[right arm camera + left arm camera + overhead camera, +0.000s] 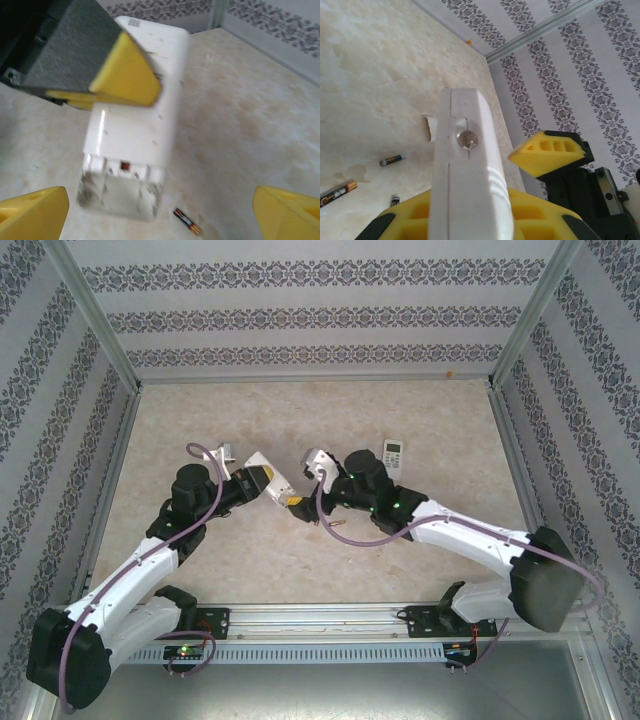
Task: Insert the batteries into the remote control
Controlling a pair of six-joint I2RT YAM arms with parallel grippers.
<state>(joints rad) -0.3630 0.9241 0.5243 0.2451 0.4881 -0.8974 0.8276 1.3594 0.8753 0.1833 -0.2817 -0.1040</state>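
Batteries [392,160] lie loose on the table [380,75]. Three show in the left wrist view, dark with coppery ends, well apart from one another. One battery [186,221] lies near the open end of the remote [135,125].

The remote is white and clamped in the left gripper [470,205], yellow pads pressed on either side. Its battery bay [120,192] is uncovered and looks empty, though it's blurred. A small white piece [429,128], probably the cover, sits on the table beyond it.

The right gripper [159,200] has its jaws spread wide with nothing between them, and hovers just in front of the bay end. A second remote [394,453] lies on the table past the right arm.

Step in hand, my read: the right arm takes the remote from the left.
- Come in from the side at the bay end, jaws across its width, clear of the left gripper.
- Close gently, since the left gripper still holds the remote.
- Later, match each battery's polarity to the bay and seat the spring end first.
- The left arm should hold the remote steady until the right gripper has closed on it, then let go.
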